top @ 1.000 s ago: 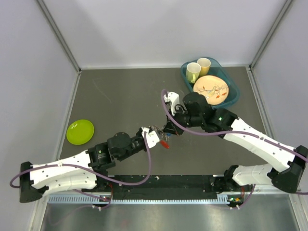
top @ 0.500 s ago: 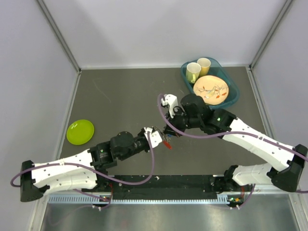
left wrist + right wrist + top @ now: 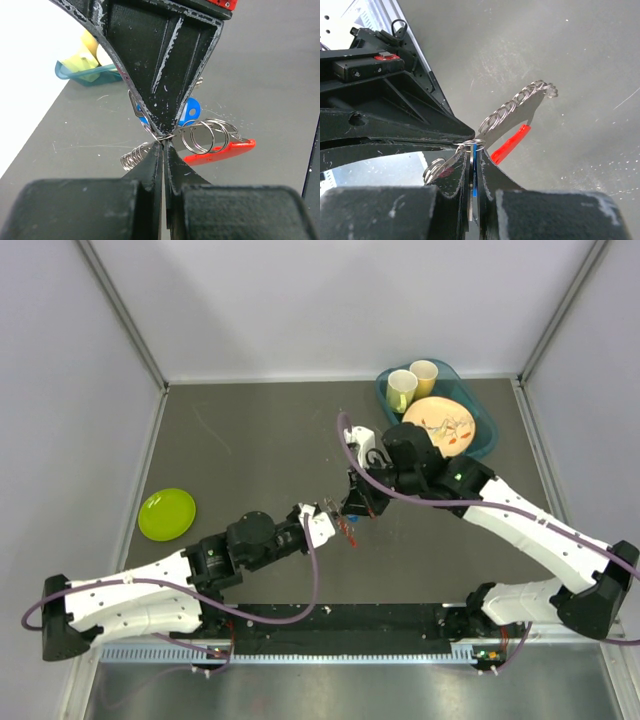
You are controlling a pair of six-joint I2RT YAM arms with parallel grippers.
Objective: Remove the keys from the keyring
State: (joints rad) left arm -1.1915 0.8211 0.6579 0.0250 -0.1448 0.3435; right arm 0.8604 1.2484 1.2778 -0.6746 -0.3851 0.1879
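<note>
My left gripper (image 3: pixel 330 513) and right gripper (image 3: pixel 351 507) meet tip to tip above the table's middle. The left gripper (image 3: pixel 164 145) is shut on the thin silver keyring (image 3: pixel 170 134). In the right wrist view, the right gripper (image 3: pixel 475 156) is shut on the blue-headed key (image 3: pixel 475 172), held edge-on between its fingers. The keyring (image 3: pixel 470 145) sits just above those fingertips. The red-headed key (image 3: pixel 220 151) hangs off to the side on linked silver rings (image 3: pixel 202 137). It also shows as a red speck (image 3: pixel 347 531) from above, and another chain of rings (image 3: pixel 520 102) trails off.
A green plate (image 3: pixel 167 513) lies near the left wall. At the back right a teal basin (image 3: pixel 482 445) holds two cups (image 3: pixel 402 390) and a patterned plate (image 3: pixel 445 425). Grey walls enclose the table on three sides.
Both grippers stay shut on the key bundle. The right wrist has swung a little to the right and turned, and the left forearm has edged forward; the bundle has hardly moved.
</note>
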